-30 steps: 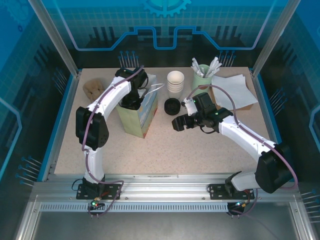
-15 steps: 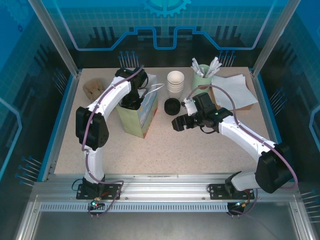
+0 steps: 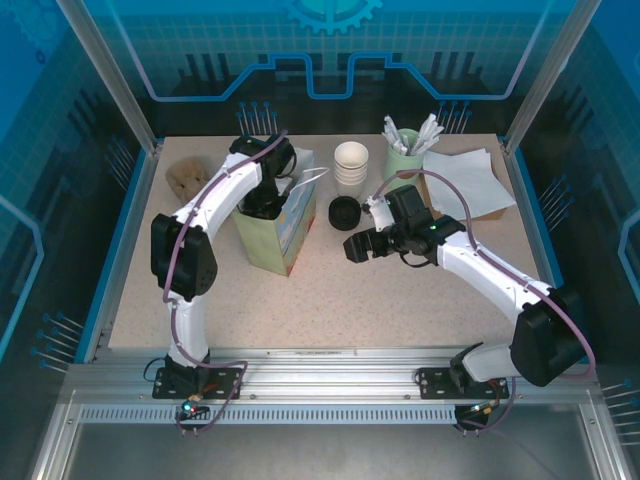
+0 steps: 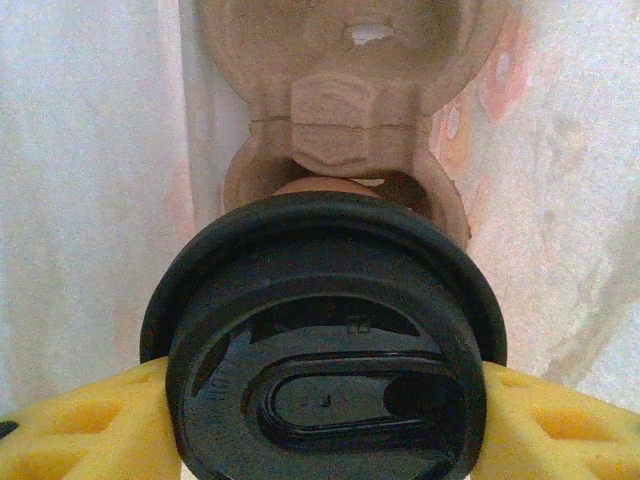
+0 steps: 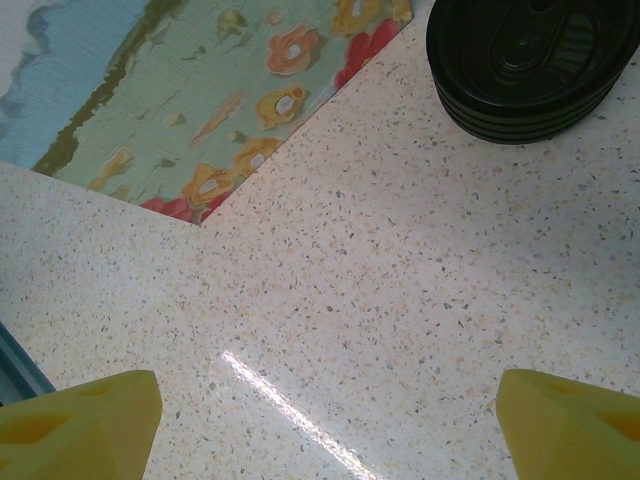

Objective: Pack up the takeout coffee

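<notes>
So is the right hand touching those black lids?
Apart. The right wrist view shows bare speckled table between the right hand with its yellow fingertips and the stack of black lids farther ahead.

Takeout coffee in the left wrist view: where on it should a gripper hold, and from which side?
The takeout coffee is best held on its wall just under the black lid, a finger on each side, from above. The rim overhangs the yellow fingers, so it should not slip down.
</notes>
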Robot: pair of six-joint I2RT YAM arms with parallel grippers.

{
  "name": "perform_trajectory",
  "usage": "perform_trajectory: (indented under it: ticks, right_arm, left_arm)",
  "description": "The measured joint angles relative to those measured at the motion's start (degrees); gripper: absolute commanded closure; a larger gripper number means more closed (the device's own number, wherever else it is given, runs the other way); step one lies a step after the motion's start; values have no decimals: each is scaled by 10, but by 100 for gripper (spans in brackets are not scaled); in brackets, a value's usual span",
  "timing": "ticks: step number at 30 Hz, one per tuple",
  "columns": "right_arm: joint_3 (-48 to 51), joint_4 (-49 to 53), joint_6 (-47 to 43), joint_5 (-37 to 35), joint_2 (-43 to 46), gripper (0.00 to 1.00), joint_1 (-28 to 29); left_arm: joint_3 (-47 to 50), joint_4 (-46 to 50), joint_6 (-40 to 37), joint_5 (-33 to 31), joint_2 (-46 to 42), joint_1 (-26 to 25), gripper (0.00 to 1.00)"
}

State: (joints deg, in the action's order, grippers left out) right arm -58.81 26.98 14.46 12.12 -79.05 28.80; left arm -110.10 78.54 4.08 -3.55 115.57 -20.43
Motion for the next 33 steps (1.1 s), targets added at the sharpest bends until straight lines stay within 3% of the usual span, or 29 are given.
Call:
perform_trajectory:
  ticks: [33]
  right_arm:
    - [0,0,0,0,-4,12,2]
  left_arm:
    - [-12,18,-12,4,-28,0,59]
